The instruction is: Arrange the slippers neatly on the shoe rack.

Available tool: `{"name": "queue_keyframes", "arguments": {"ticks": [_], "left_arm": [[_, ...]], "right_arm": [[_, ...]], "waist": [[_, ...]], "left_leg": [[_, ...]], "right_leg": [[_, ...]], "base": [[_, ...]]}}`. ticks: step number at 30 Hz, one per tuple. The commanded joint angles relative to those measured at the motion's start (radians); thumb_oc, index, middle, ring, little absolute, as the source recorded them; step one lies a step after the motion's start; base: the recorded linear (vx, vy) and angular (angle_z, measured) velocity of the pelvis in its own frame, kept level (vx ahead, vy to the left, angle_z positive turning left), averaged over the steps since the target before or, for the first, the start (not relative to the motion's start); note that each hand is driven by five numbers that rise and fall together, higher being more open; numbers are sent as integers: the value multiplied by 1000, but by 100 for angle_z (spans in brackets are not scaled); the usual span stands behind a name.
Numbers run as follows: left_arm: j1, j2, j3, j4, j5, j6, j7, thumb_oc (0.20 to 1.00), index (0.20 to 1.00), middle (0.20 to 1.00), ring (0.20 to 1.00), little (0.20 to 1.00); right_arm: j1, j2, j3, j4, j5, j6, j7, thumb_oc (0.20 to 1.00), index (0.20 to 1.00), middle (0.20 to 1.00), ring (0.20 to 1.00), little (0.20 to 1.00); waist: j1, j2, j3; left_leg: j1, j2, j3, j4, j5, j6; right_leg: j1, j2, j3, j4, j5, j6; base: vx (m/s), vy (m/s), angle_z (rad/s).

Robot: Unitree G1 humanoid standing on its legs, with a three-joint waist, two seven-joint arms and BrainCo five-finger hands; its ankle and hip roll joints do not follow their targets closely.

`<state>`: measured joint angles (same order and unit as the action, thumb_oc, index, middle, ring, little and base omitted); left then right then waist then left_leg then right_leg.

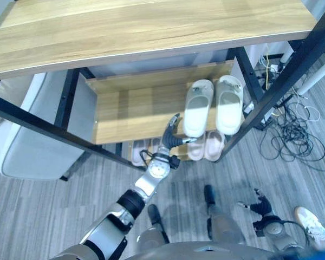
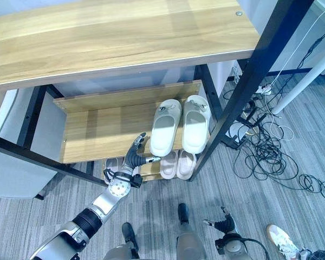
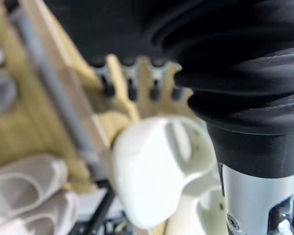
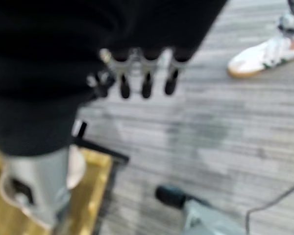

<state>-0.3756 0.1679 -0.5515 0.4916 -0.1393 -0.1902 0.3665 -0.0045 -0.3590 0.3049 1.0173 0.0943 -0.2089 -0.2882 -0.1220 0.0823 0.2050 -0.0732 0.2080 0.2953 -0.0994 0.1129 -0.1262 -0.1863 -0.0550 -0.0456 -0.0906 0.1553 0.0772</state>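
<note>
Cream moulded-foam slippers [image 1: 214,105]: pair side by side at right end of middle wooden shelf [image 1: 130,108], heels overhanging front edge | pale pink slippers [image 1: 206,146] on lowest shelf beneath | left hand [image 1: 173,135] by nearest heel, fingers straight, spread | right hand [image 4: 137,73] over grey plank floor [image 4: 225,132], fingers relaxed | shelf's left bare.

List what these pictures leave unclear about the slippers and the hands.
- Pink slippers on the bottom shelf: toes hidden under the middle shelf in the eye views.
- Left hand: whether it touches the white slippers; blurred in the left wrist view.
- Right hand: blurred, over the floor.
</note>
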Motion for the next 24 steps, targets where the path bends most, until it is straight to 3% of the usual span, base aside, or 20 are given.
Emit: {"name": "queue_keyframes", "arguments": {"ticks": [1, 14, 24], "left_arm": [[-20, -15, -46, -45, -41, -28, -42, 1000, 1000, 1000, 1000, 1000], [-48, -40, -113, -59, -46, -14, -82, 1000, 1000, 1000, 1000, 1000], [-77, -79, -136, 10, -37, -12, -57, 1000, 1000, 1000, 1000, 1000]], "right_arm": [[-27, -3, 23, -23, 26, -7, -10, 1000, 1000, 1000, 1000, 1000], [-39, -6, 40, -27, 29, -6, -1, 1000, 1000, 1000, 1000, 1000], [-46, 10, 53, -8, 38, -6, -14, 1000, 1000, 1000, 1000, 1000]], "waist": [[-10, -1, 28], [-18, 4, 28], [-20, 1, 27]], "left_leg": [[-62, 3, -122, 54, -12, 8], [-56, -1, -123, 53, -16, 12], [-58, 0, -127, 54, -16, 12]], "right_leg": [[-103, 0, -41, 204, -177, 27], [-104, 0, -36, 211, -180, 26], [-105, -2, -38, 211, -180, 26]], "base": [[0, 0, 0], [0, 0, 0], [0, 0, 0]]}}
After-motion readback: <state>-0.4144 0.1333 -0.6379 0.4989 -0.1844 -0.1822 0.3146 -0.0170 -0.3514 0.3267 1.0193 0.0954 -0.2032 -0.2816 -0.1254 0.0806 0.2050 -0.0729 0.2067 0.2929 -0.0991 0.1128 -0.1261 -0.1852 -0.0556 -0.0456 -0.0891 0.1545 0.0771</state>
